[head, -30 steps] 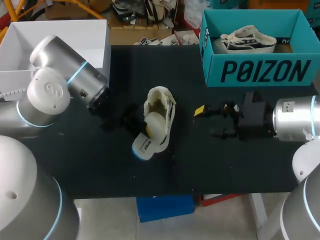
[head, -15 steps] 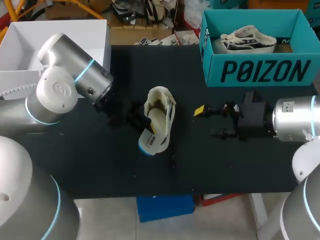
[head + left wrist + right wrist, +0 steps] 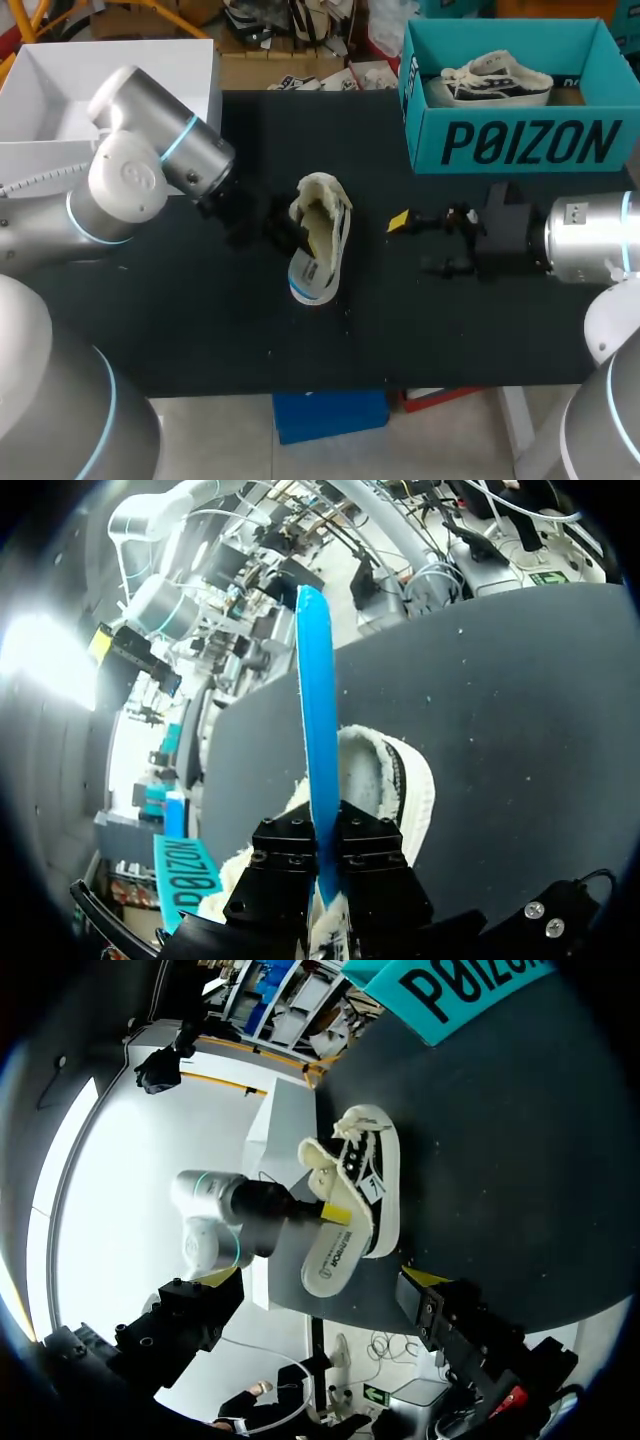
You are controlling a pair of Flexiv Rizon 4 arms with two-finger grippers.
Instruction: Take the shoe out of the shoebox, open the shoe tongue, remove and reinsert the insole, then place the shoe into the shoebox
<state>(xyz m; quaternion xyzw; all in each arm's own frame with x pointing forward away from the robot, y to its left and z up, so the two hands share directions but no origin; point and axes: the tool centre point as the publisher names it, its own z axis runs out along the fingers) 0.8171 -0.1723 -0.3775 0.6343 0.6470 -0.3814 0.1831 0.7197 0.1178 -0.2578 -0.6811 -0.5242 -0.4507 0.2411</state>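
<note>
Left fingers (image 3: 283, 872) tight on insole (image 3: 318, 710)

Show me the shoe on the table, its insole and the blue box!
shoe (image 3: 322, 192): head view, on its cream upper.
insole (image 3: 312, 272): head view, on its white top.
shoebox (image 3: 426, 118): head view, on its teal front wall.

Even light covers the black table (image 3: 450, 330), while white glare floods part of each wrist view.

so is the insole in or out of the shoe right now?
Half out: one end of the insole sits in the shoe, the rest juts out of its opening, clamped edge-on in the left claw.
</note>
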